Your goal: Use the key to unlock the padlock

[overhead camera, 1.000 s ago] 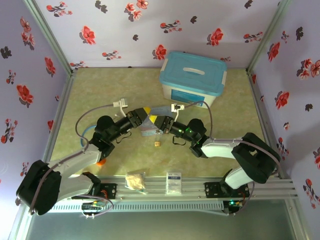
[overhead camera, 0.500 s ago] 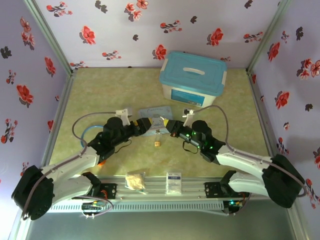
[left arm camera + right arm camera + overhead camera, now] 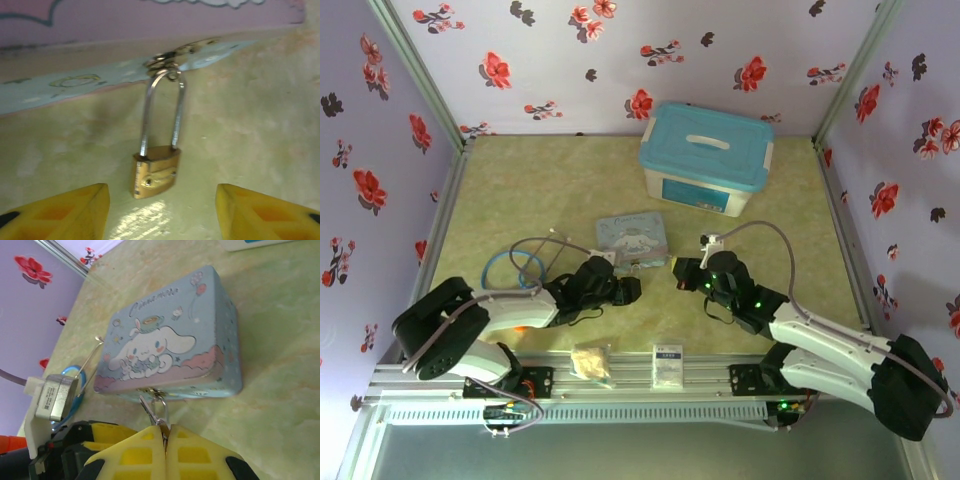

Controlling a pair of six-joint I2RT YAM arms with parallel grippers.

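The padlock (image 3: 156,172) is a small brass-gold block with a long, thin silvery shackle (image 3: 162,112). It lies flat on the surface (image 3: 250,125) beside the pastel cartoon tin (image 3: 165,345), hooked through the tin's latch (image 3: 167,59). Its long axis runs shackle-end toward the tin and body toward the left pincer (image 3: 162,200), whose fingers stand apart and empty, while the right pincer (image 3: 166,440) is pinched closed on what looks like the slim grey key (image 3: 150,411).

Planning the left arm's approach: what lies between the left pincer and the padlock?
Bare table, as the left wrist view shows: the padlock lies just ahead of the open left pincer, hooked to the tin.
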